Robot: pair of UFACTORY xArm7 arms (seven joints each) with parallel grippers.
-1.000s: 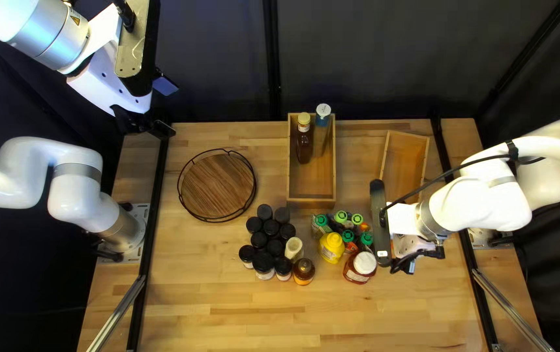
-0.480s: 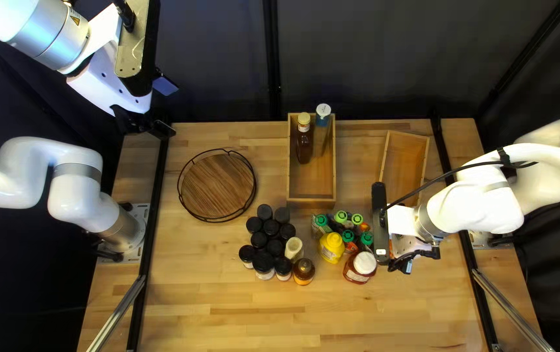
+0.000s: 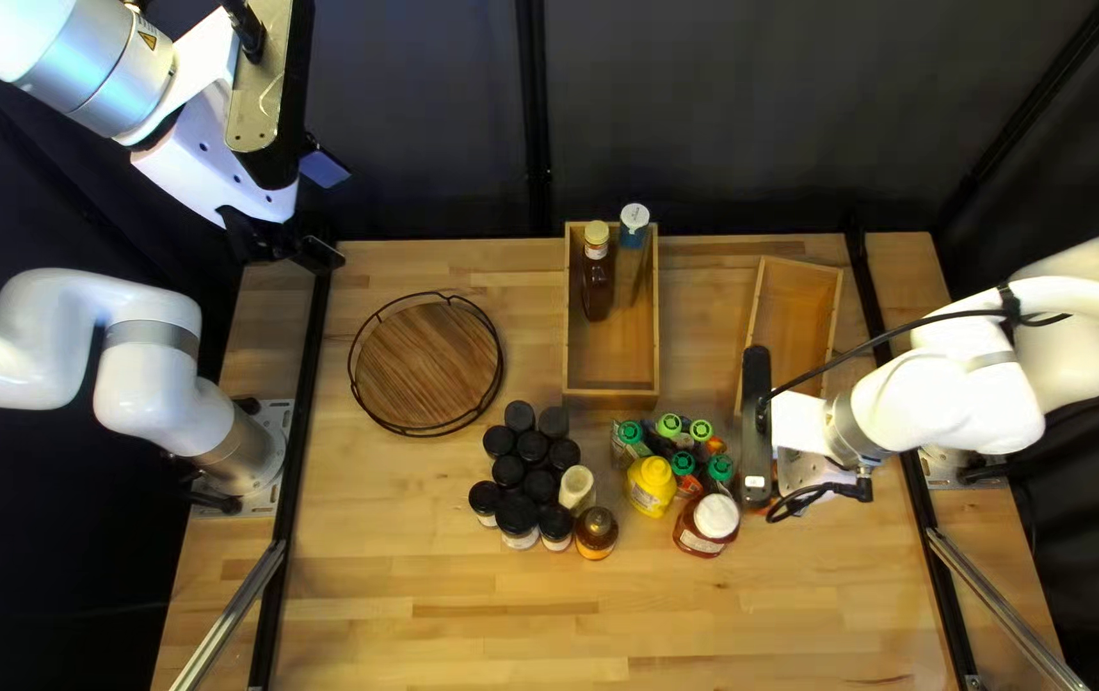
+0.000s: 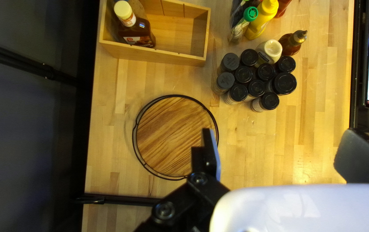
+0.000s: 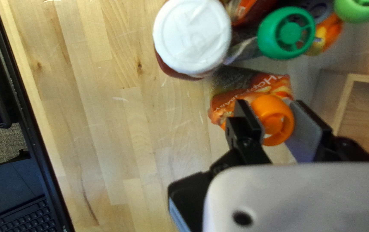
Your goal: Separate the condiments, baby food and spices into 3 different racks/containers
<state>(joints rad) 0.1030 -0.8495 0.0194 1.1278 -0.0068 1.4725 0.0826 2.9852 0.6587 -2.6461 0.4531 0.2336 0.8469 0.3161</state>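
My right gripper (image 3: 755, 435) is over the right side of the green-capped pouches (image 3: 684, 465). In the right wrist view my right gripper (image 5: 274, 117) is shut on the orange cap (image 5: 274, 122) of an orange baby food pouch (image 5: 253, 92). My left gripper (image 3: 321, 211) hangs open and empty; in its wrist view the left gripper (image 4: 283, 148) spreads wide above the table. Black-lidded spice jars (image 3: 516, 515) cluster beside a yellow bottle (image 3: 650, 486) and a white-lidded jar (image 3: 708, 524). The wooden box (image 3: 612, 397) holds two bottles (image 3: 597, 275).
A round wooden tray with a black wire rim (image 3: 428, 364) lies left of the box. An empty, tilted wooden box (image 3: 795, 320) stands at the right, partly behind my right arm. A dark cable runs above it. A brown bottle (image 3: 597, 534) stands by the spice jars.
My right gripper has shifted slightly to the right and toward the table's far edge. The left arm and the things on the table look unmoved.
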